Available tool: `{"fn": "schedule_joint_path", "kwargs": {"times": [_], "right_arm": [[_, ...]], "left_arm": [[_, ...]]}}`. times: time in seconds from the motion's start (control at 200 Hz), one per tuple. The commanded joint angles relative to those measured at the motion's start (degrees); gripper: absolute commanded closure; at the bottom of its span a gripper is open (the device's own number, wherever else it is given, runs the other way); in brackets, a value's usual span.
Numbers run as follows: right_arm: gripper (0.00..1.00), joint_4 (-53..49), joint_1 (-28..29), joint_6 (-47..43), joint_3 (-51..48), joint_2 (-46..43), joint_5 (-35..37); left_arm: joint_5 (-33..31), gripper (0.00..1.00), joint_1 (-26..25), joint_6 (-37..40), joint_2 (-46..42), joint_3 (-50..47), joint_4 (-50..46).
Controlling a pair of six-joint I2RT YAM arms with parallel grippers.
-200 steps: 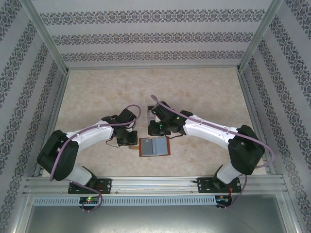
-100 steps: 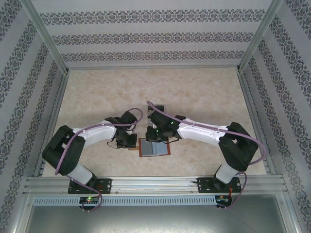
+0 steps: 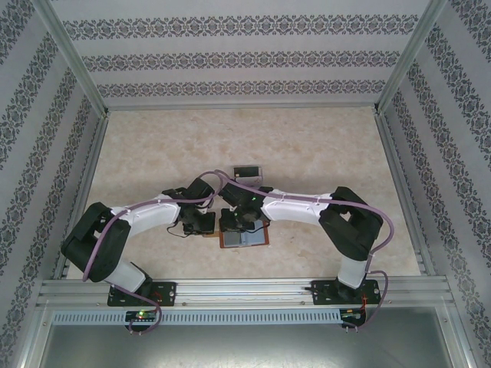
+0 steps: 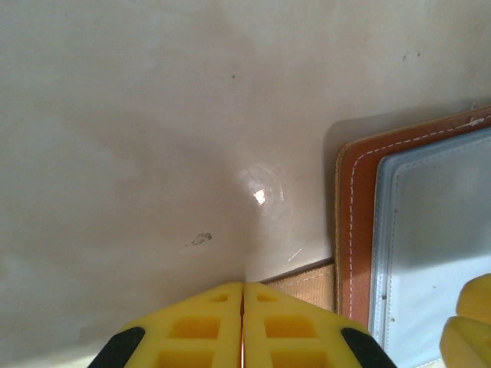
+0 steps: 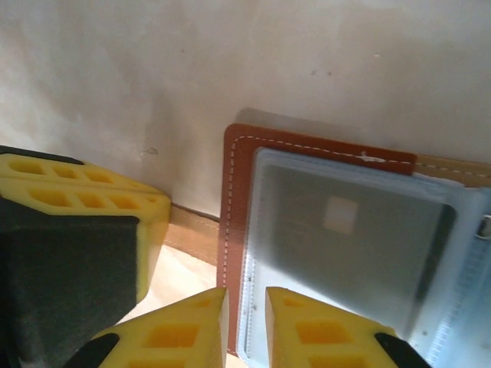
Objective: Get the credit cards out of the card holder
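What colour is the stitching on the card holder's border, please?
White stitching on the reddish-brown card holder; the right wrist view shows it best.

Overhead, wrist close-ups sharing card holder (image 4: 353, 230)

Reddish-brown leather with white stitching on the card holder (image 5: 234, 192); grey-blue, translucent inner pockets (image 5: 345, 245); tan strap tab (image 4: 303, 284); bright yellow left gripper (image 4: 243, 291) and right gripper (image 5: 245, 295); beige marbling across the table (image 3: 307, 146); white walls (image 3: 245, 57) banded with dark floral stripes; white-and-black arms (image 3: 299, 208); purple cables (image 3: 368, 211).
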Motion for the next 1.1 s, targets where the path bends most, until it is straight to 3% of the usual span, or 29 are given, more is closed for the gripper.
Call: {"fn": "schedule_joint_path", "kwargs": {"times": [0.0,0.32,0.794,1.099], "right_arm": [[0.8,-0.28,0.54,1.2,1.9,2.07,-0.08],[0.73,-3.25,0.53,1.52,0.59,2.78,2.33],[0.58,-20.11,2.43,-2.95,7.11,1.54,15.26],[0.56,-26.85,2.83,-3.63,8.69,1.13,20.49]], "left_arm": [[1.56,0.93,-0.4,1.07,2.25,-2.28,-0.49],[1.31,0.93,-0.06,1.4,1.34,-2.63,-0.78],[1.56,0.93,-0.06,1.66,0.7,-2.82,-0.64],[1.3,0.93,-0.05,1.81,0.89,-2.89,-1.14]]}}
